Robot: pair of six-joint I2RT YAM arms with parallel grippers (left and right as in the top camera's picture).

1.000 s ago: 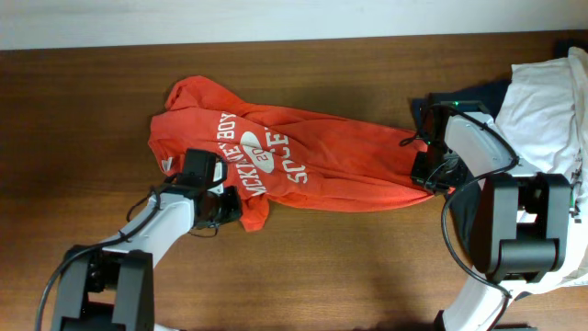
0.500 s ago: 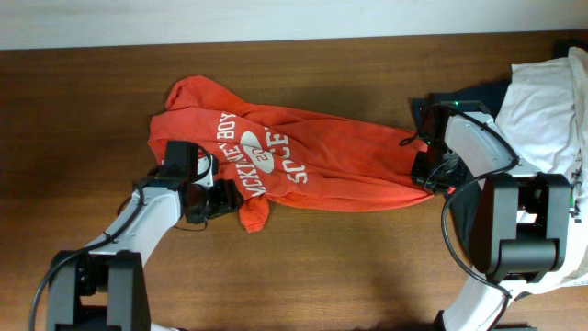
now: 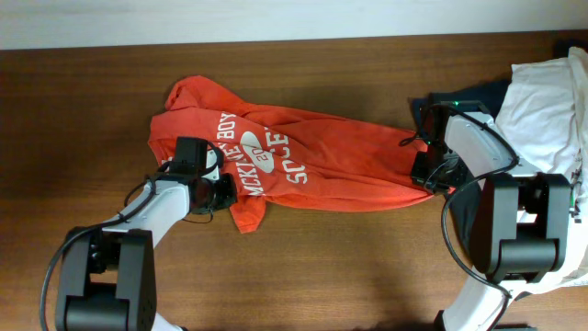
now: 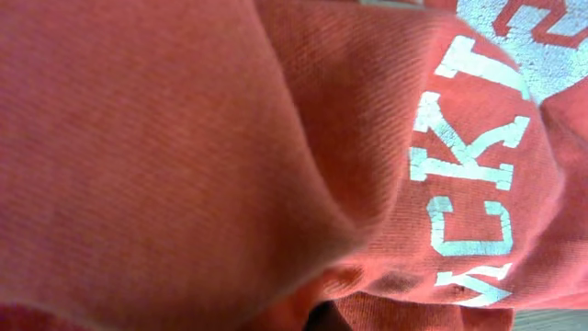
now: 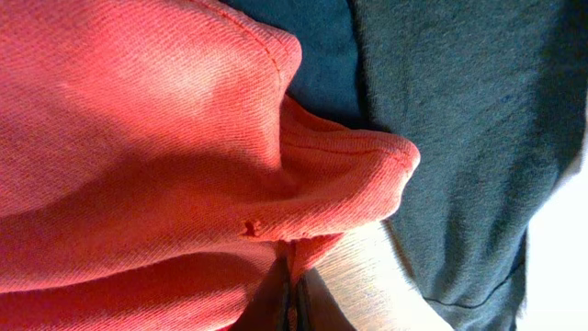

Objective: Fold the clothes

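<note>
I'm spreading the T-shirt (image 3: pixel 312 161) flat before any fold goes in. It lies rumpled across the middle of the worktop (image 3: pixel 349 267), its right end close against the dark navy garment (image 5: pixel 459 119) and the white garment (image 3: pixel 542 110) piled at the right edge.

The right gripper (image 3: pixel 424 170) sits at the shirt's right tip. On its wrist view a hemmed edge gathers into a tight pinch at the bottom, so I judge it clamped on the T-shirt, though the fingers are buried in cloth. The left gripper (image 3: pixel 219 191) is at the near-left flap beside the lettering (image 3: pixel 253 156). Its camera shows only red cloth and white print, so I cannot tell whether it has a hold.

To do this well, I'd confirm the left grasp takes one layer at the edge rather than a bunched fold. Then I'd draw the two ends apart along the cloth, low over the worktop, until the creases flatten. I'd also keep the right end from dragging the navy cloth along.

The long axis runs left to right, with the left end lying farther back than the right. The print's lines stack leftward, so I judge the collar points left and the hem right.
</note>
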